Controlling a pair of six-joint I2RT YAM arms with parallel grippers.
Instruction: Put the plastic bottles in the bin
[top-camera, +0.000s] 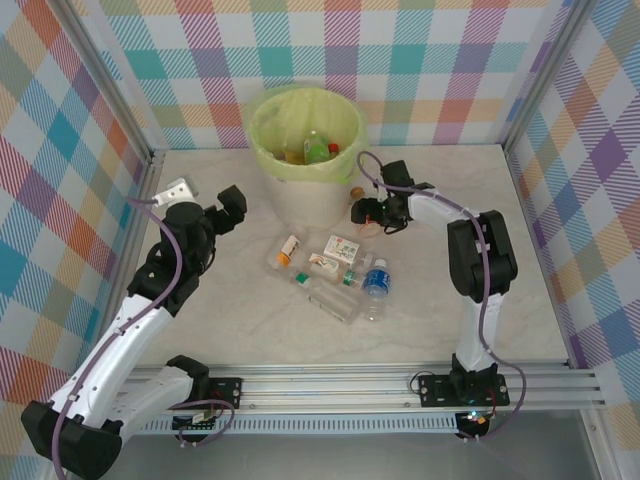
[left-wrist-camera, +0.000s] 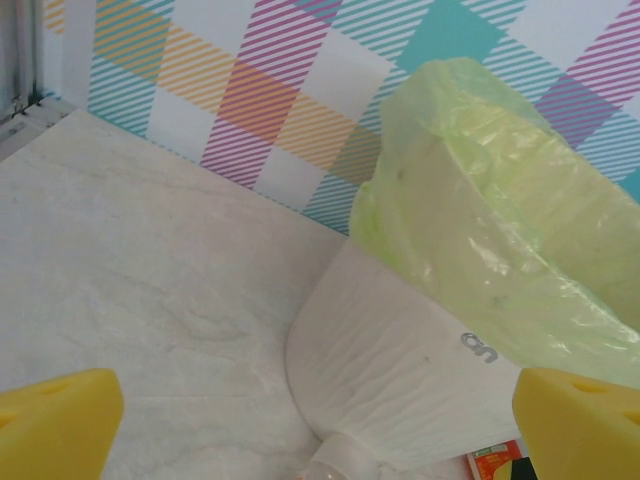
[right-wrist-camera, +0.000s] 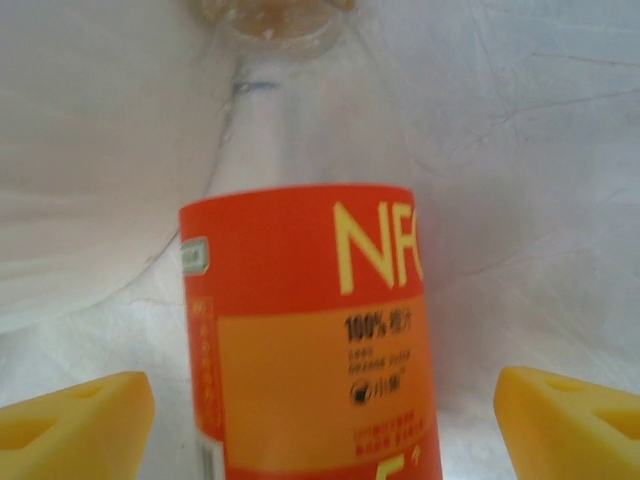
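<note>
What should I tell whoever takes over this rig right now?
The left end effector is open and empty, beside the round white bin with the yellow-green bag liner.
The right end effector is open, fingers either side of a clear plastic bottle with an orange label beside the bin, not gripped.
Done: a few bottles are in the bin.
Left: the orange-labelled one and the cluster of small plastic bottles on the table in front of the bin.

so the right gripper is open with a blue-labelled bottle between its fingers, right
Not quite: the label is orange and red, not blue. The right wrist view shows the right gripper open with the orange-labelled bottle between its fingers.
</note>
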